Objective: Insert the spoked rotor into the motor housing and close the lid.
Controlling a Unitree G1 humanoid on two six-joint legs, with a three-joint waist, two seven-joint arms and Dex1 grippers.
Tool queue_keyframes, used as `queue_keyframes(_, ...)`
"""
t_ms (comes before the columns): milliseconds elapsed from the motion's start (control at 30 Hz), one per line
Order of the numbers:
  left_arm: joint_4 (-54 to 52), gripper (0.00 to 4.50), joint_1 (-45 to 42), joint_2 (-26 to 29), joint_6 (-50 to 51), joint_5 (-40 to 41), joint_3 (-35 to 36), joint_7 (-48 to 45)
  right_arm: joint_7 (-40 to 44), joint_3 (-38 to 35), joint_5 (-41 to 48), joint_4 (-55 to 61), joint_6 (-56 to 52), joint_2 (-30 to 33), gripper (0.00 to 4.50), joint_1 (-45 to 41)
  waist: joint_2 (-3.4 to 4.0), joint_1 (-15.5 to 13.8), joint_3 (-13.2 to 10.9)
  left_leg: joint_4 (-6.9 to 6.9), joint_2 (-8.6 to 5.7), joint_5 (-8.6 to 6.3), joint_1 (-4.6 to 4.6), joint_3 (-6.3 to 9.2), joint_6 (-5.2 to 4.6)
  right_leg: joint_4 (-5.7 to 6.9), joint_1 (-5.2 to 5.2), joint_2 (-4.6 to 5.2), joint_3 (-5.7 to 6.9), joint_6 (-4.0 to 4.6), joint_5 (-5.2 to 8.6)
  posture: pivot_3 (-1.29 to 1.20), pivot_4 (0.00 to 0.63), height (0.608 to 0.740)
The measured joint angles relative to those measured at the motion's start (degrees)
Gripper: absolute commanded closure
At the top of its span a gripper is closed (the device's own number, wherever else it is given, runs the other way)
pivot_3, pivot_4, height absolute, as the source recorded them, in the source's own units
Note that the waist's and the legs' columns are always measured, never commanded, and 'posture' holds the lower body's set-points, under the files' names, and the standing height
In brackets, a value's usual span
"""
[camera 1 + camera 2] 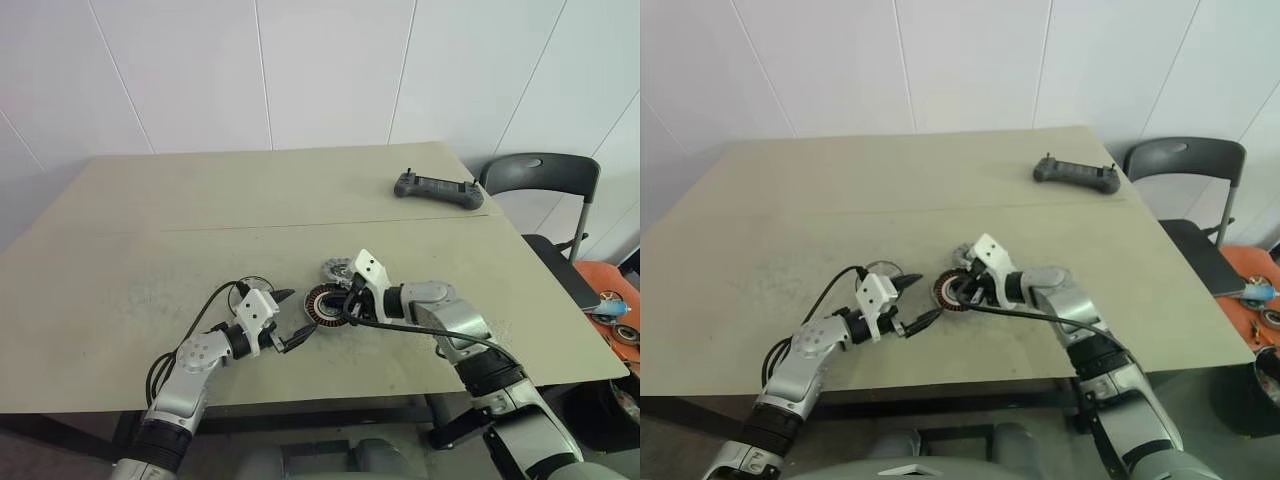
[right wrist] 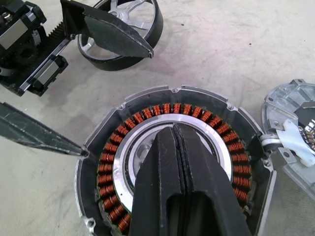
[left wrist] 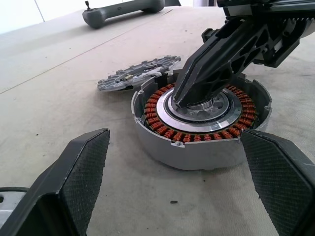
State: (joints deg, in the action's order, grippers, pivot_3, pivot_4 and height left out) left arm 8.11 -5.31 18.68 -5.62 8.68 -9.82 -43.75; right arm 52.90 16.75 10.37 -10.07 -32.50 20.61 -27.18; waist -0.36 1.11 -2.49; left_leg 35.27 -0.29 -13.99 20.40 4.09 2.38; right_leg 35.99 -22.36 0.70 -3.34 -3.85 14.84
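Our right wrist view reveals the spoked rotor (image 2: 120, 29) behind our left gripper (image 2: 78, 83), fingers apart; our right gripper (image 2: 179, 132), fingers together, angles down over the motor housing (image 2: 172, 167) centre.

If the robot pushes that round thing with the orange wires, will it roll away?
Probably not: the motor housing lies flat on the table, so it would likely slide. Its metal shell and copper windings suggest it is heavy and stiff.

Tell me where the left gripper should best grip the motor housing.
Probably the motor housing's gray outer wall, from the left gripper's side, open fingers straddling the round shell. The top is copper windings, and the shut right gripper sits over its centre.
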Motion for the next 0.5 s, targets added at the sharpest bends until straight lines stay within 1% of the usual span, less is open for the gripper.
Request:
queue_keyframes(300, 0.1, 0.0, 0.0, 0.1, -0.2, 0.0, 0.0, 0.1, 3.6, -0.9, 1.8, 0.6, -1.0, 1.8, 4.49, 1.2, -0.02, 0.0, 0.0, 0.0, 0.01, -0.01, -0.05, 0.01, 0.0, -0.04, -0.08, 0.0, 0.02, 0.01, 0.01, 0.0, 0.0, 0.74)
queue_keyframes(433, 0.2, 0.0, 0.0, 0.5, -0.4, 0.0, 0.0, 0.1, 2.6, -1.7, 2.3, 0.7, -1.6, 0.6, 4.49, 1.6, -0.01, 0.1, 0.0, 0.0, 0.02, -0.01, -0.06, 0.01, 0.02, -0.05, -0.12, 0.0, 0.02, 0.01, 0.01, 0.0, 0.0, 0.74)
queue_keyframes(500, 0.3, 0.0, -0.1, 0.6, -0.4, 0.0, 0.0, 0.1, 0.8, -2.3, 2.3, 0.3, -1.6, -1.1, 4.49, 1.7, -0.01, 0.2, 0.0, 0.01, 0.03, -0.01, -0.06, 0.01, 0.02, -0.04, -0.13, 0.01, 0.02, 0.02, 0.01, 0.0, 0.0, 0.74)
